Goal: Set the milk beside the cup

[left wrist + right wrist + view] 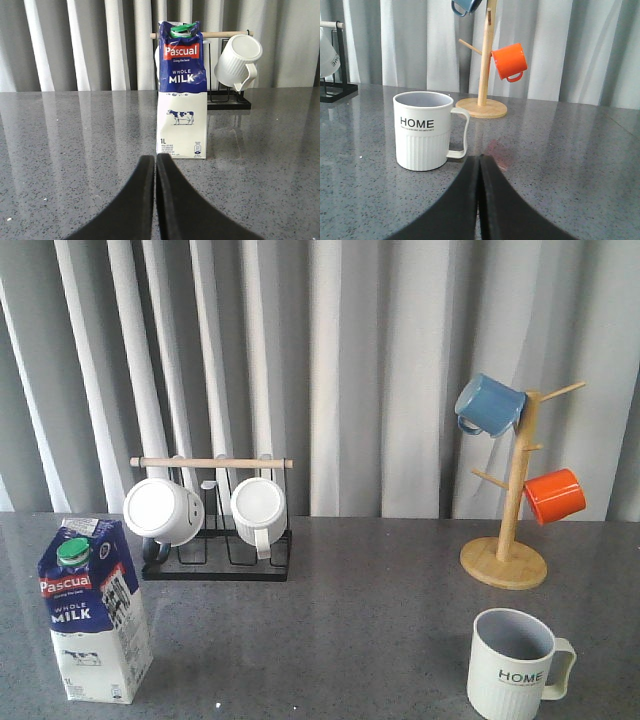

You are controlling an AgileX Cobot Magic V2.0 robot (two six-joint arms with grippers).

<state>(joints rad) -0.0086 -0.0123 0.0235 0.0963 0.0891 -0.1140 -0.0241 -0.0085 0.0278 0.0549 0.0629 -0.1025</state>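
Right now nothing of the job is done, by the look of it: your left pincer [155, 165] sits with its fingers pressed together and holding nothing, low over the counter [360, 620] just short of the milk [182, 90], and your right pincer [480, 167] is likewise closed and empty, just beside the cup [423, 131]. From the front, the milk [95, 610] stands upright at the near left of the counter and the cup [512, 665] upright at the near right, well apart, so you have the whole carry across left to do. The milk is capped; the cup shows a bare grey inside, as far as you can see. Farther back, two white mugs [165, 510] lie on a black rack [215, 565], and a blue mug [488, 405] and orange mug [553, 495] hang on a wooden stand [505, 562]
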